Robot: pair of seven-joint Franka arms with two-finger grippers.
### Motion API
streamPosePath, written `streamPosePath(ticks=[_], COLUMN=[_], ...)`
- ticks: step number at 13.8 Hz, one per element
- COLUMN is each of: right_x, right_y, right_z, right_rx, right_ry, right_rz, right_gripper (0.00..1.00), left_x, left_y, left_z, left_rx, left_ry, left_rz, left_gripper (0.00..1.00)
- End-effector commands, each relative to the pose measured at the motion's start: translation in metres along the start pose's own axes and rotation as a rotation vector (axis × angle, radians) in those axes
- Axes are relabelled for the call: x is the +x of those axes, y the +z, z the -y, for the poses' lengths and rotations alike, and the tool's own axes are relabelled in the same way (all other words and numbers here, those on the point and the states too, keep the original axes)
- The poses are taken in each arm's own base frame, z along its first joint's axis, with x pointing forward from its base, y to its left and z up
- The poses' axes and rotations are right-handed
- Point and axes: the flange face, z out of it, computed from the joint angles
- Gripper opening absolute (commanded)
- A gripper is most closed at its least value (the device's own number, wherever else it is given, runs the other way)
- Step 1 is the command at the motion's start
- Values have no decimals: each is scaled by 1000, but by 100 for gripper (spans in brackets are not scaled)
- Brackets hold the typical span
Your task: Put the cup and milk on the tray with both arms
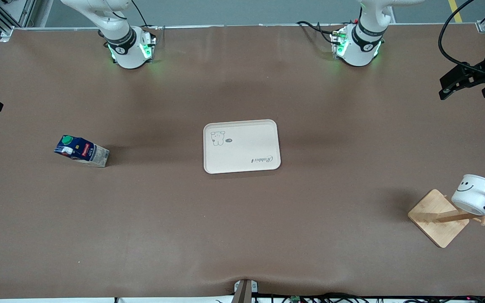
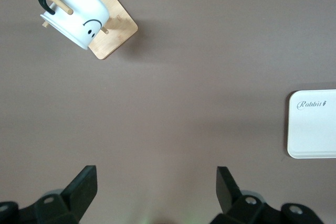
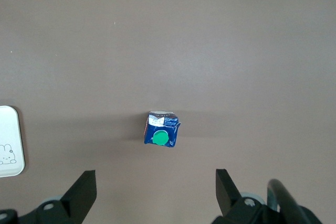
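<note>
1. The tray (image 1: 241,145) lies flat in the middle of the brown table (image 1: 242,235). It is cream, with a small bear drawn on it and some curly writing. Nothing is on it.
2. The milk (image 1: 81,150) stands on the table toward the right arm's end, well apart from the tray. It is a small blue carton with a green cap on top.
3. The cup (image 1: 476,194) is white with a black smile and a black handle. It hangs tipped on a peg of a wooden rack (image 1: 440,216), toward the left arm's end of the table and nearer to the front camera than the tray.
4. The left gripper (image 2: 156,184) is up in the air over bare table, between the rack and the tray. Its two fingers are spread wide and hold nothing.
5. The right gripper (image 3: 156,184) is up in the air just beside the spot over the milk. Its fingers are spread wide too, with nothing in them.
</note>
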Motion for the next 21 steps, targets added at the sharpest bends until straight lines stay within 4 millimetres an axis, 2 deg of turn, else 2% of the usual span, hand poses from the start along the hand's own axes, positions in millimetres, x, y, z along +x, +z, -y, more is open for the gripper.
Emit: streamPosePath(ticks=[1,8,10,17,21], right_x=[3,4,4,4,5], right_y=[-4,-3,-2,-2,-1], right_z=[2,4,4,5,4], right_rx=[-9,-9,-9,-8,-9], right_ry=[8,5,5,4,7], right_rz=[-2,2,4,4,1], right_gripper=[100,100,100,100,100], left_x=[-1,9,9,15,15], left_y=[-1,11,10,14,15], left_z=[0,0,0,-10,-7], left_rx=[5,10,62,57,53], left_ry=[2,4,5,28,21], left_rz=[4,22,13,0,1], left_gripper=[100,100,100,100,100])
